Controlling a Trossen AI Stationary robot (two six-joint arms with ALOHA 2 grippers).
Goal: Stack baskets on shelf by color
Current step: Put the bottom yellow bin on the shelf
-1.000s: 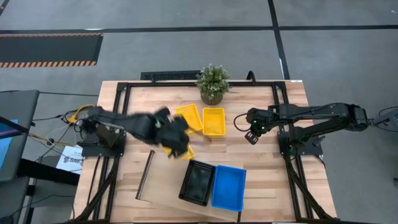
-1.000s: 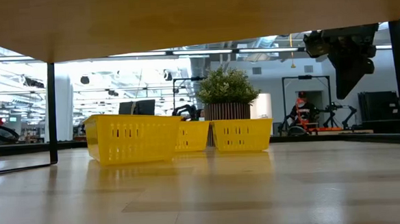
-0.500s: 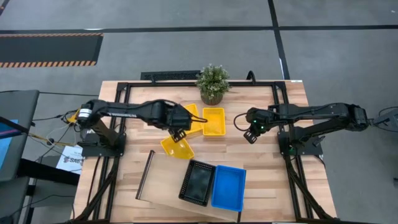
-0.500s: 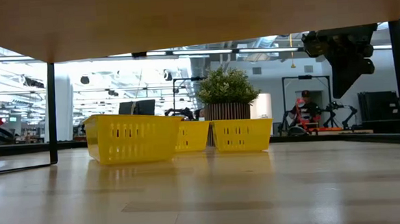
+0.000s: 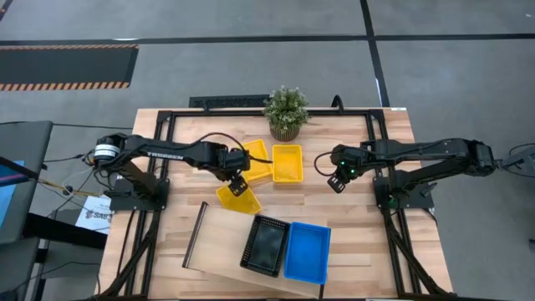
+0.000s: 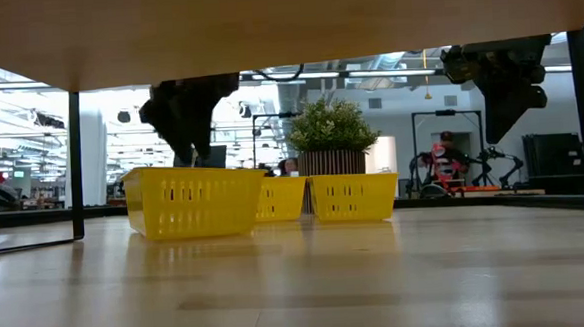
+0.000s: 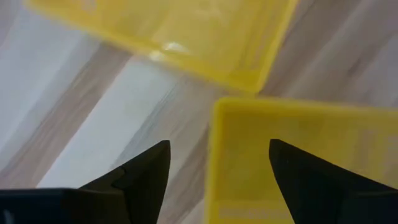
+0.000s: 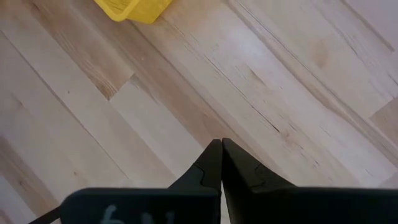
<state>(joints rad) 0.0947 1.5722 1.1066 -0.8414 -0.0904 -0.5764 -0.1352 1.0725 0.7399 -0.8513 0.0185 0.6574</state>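
Three yellow baskets stand on the table: two side by side point(image 5: 255, 159) point(image 5: 287, 163) before the plant, and a third point(image 5: 238, 198) nearer, resting on its base. My left gripper point(image 5: 236, 179) hovers open just above this third basket; in the left wrist view its fingers stand on either side of the basket's corner rim point(image 7: 214, 155) without touching it. A black basket point(image 5: 266, 245) and a blue basket point(image 5: 307, 251) sit on the shelf point(image 5: 219, 238). My right gripper point(image 5: 337, 181) hangs shut over bare table at the right.
A potted green plant point(image 5: 286, 113) stands at the table's far edge behind the yellow baskets. The shelf's dark rail point(image 5: 195, 234) lies along its left side. Bare wood point(image 5: 359, 217) shows between the right gripper and the shelf. In the low view, a person point(image 6: 442, 156) is in the room beyond.
My left gripper has opened and come down over the near yellow basket, which still stands on the table by itself. The gripper has dropped well down and now shows above the basket in the low view.
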